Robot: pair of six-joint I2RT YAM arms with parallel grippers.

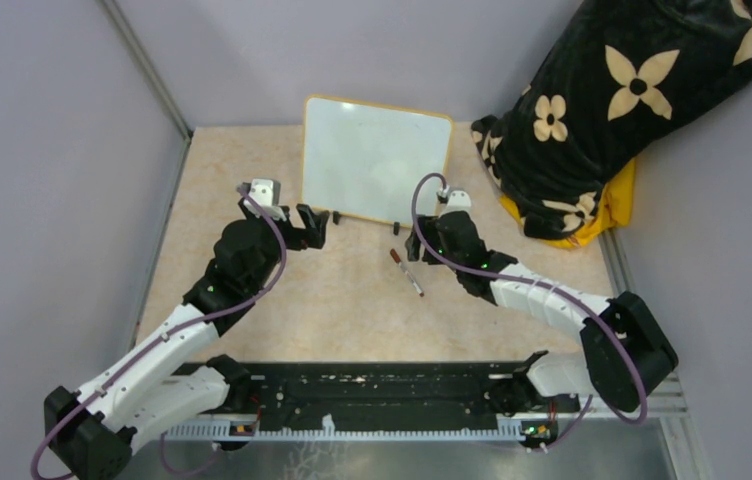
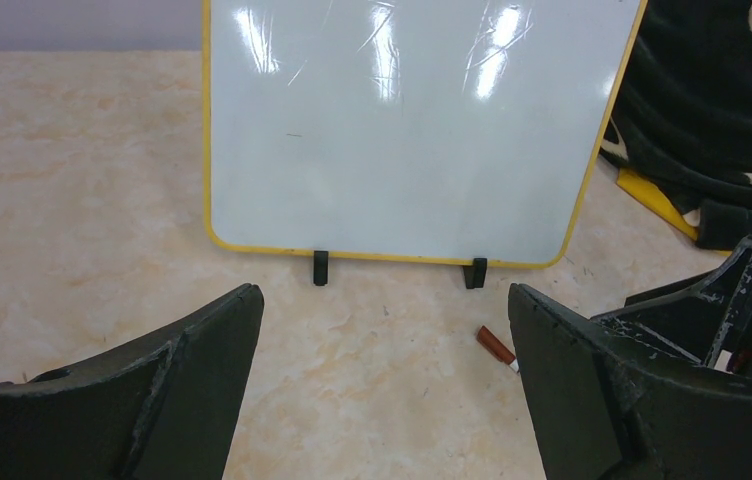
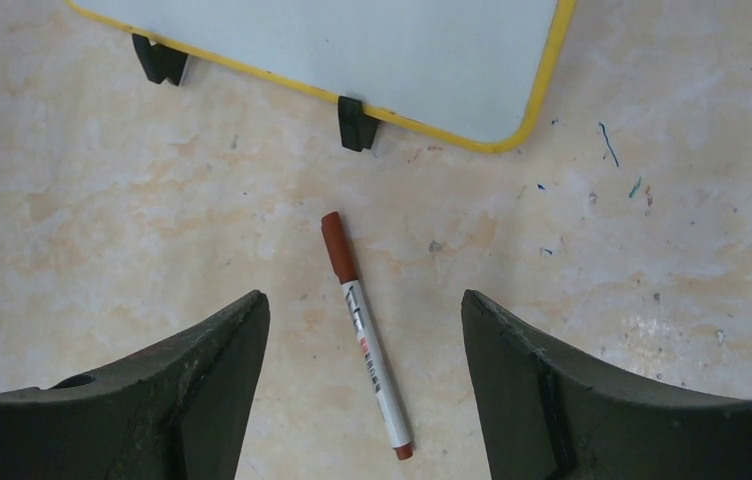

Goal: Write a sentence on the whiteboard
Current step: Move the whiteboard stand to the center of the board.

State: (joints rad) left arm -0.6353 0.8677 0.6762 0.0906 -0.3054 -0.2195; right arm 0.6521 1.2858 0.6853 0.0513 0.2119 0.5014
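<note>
A beige marbled tabletop (image 1: 352, 310) was enclosed by grey walls (image 1: 52, 150). One whiteboard (image 1: 377, 158) was stood upright at its far side, one marker (image 3: 363, 340) laid before it. The fingers of the left gripper (image 2: 384, 295) were spread wide; those of the right gripper (image 3: 364, 305) were spread either side of the marker, apart from it.

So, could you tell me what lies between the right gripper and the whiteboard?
A marker lies flat there, its brown cap toward the whiteboard; the right wrist view shows it.

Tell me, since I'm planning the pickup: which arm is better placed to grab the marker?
Right. The marker lies between the right gripper's open fingers; the left gripper faces the whiteboard, marker off to its side.
</note>
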